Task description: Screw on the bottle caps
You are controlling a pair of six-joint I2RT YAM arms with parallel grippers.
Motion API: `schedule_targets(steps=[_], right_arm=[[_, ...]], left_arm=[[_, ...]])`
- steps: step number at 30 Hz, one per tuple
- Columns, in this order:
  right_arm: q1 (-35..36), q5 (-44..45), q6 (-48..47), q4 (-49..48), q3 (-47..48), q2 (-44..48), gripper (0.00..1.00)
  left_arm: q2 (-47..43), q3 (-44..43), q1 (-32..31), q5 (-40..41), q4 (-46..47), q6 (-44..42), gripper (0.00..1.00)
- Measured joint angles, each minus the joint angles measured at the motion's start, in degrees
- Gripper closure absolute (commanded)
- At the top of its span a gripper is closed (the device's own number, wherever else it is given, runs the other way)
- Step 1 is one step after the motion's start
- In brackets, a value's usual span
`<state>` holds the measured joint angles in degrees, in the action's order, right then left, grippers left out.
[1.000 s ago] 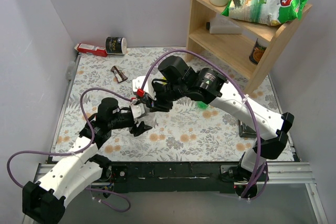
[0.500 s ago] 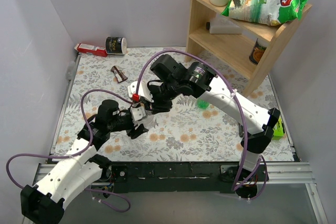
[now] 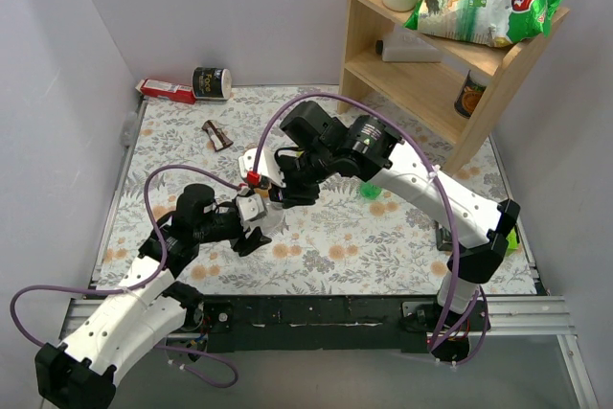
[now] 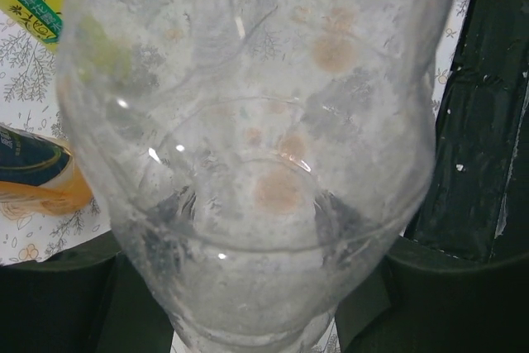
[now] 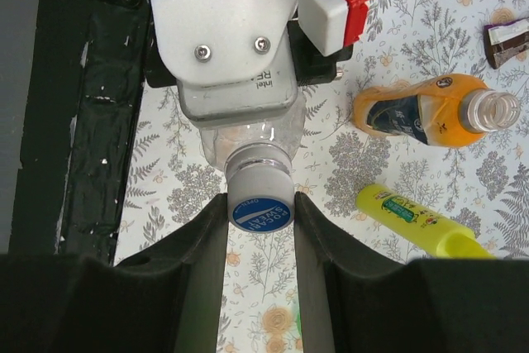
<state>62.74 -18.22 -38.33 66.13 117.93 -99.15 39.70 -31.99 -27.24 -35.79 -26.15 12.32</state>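
Note:
My left gripper [image 3: 255, 221] is shut on the body of the clear bottle [image 4: 264, 146], which fills the left wrist view; the dark fingers [image 4: 58, 303] show at either side of it. On the bottle's neck sits a white cap [image 5: 260, 202] with a blue label. My right gripper [image 5: 260, 214] is shut on this cap, one finger [image 5: 198, 262] pressed against each side. In the top view the two grippers meet at the clear bottle [image 3: 264, 206], left of the table's middle. An orange bottle [image 5: 426, 113] stands upright with an open neck.
A slim yellow bottle [image 5: 421, 222] lies near the orange one. A small green thing [image 3: 372, 191] sits past the right arm. A wooden shelf [image 3: 431, 69] with a chip bag [image 3: 484, 2] stands back right. A black can [image 3: 213, 83] and red box [image 3: 165, 91] lie back left.
The right arm's wrist has turned a little while staying on the cap. The left arm with the bottle has drifted slightly nearer. Both grips are unchanged.

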Motion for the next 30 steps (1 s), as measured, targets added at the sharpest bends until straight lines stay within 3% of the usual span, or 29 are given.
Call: schedule_targets(steps=[4,21,30], right_arm=[[-0.44,-0.46,1.33,-0.44,0.11,0.04,0.77],[-0.48,0.2,1.4,2.27,2.69,-1.9,0.54],[0.0,0.22,0.81,6.27,2.69,-5.07,0.54]], left_arm=[[0.13,0.28,0.02,-0.7,1.25,1.29,1.0],[1.33,0.76,0.02,-1.79,1.36,2.01,1.0],[1.99,0.79,-0.15,-5.75,6.73,2.1,1.0]])
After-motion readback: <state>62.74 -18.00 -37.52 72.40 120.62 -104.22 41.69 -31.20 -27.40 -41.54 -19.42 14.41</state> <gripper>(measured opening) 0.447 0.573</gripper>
